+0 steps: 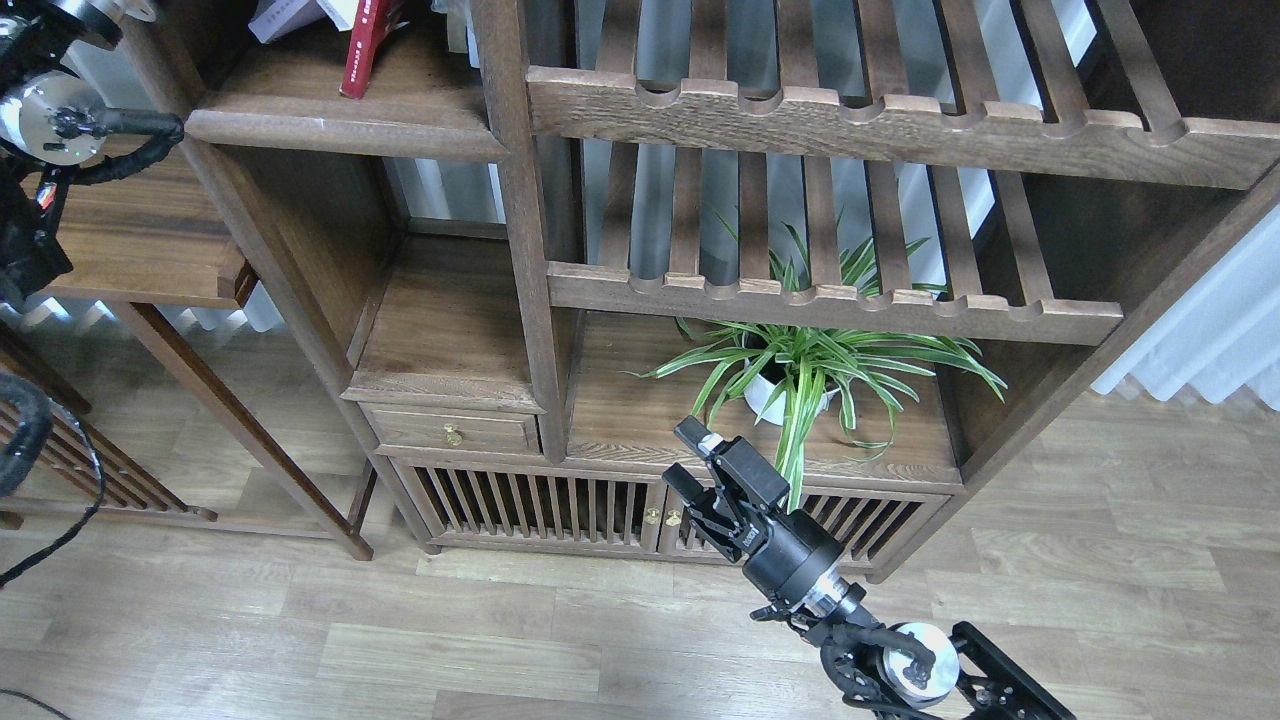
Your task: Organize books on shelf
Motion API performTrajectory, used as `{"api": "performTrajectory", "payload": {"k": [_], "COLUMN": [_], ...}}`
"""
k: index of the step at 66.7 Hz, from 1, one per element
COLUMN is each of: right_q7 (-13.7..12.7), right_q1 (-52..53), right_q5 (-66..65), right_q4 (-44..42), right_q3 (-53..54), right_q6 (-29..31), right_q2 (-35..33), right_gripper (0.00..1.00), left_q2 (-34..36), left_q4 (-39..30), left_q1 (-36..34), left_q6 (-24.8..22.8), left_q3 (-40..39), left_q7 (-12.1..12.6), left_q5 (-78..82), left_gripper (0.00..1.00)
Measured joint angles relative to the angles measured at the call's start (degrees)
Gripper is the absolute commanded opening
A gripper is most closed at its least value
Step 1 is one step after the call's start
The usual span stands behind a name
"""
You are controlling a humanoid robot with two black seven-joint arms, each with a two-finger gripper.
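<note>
The shelf (pixel 340 112) is a solid dark-brown board at the upper left of the wooden unit. On it a dark red book (pixel 366 48) stands leaning, and a white-lavender book (pixel 284 16) lies behind it, cut off by the top edge. The yellow-green book is out of view. My right gripper (pixel 686 456) is open and empty, low in front of the cabinet, far below and to the right of the shelf. Only thick joints of my left arm (pixel 48 115) show at the left edge; its gripper is out of view.
Two slatted racks (pixel 830 110) with notched rails fill the upper right. A potted spider plant (pixel 800 375) stands just behind my right gripper. A board with a brass-knobbed drawer (pixel 452 430) sits at lower centre. A side table (pixel 150 250) stands at the left.
</note>
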Motion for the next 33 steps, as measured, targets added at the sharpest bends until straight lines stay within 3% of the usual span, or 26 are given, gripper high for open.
{"api": "performTrajectory", "payload": {"k": [10, 17, 33], "right_q7": [0.0, 0.0, 0.0], "right_q1": [0.0, -0.1, -0.2], "right_q5": [0.0, 0.0, 0.0], "right_q4": [0.0, 0.0, 0.1], "right_q3": [0.0, 0.0, 0.1], "right_q6": [0.0, 0.0, 0.0], "right_q2": [0.0, 0.0, 0.0], "right_gripper": [0.99, 0.99, 0.99], "left_q2": [-0.8, -1.9, -5.0], "left_q4": [0.0, 0.1, 0.2], "left_q1": [0.0, 0.0, 1.3], "left_q6": [0.0, 0.0, 0.0], "left_q3": [0.2, 0.3, 0.3], "left_q7": [0.0, 0.0, 0.0], "left_q5": [-2.3, -2.8, -6.4], "left_gripper": [0.7, 0.83, 0.94]}}
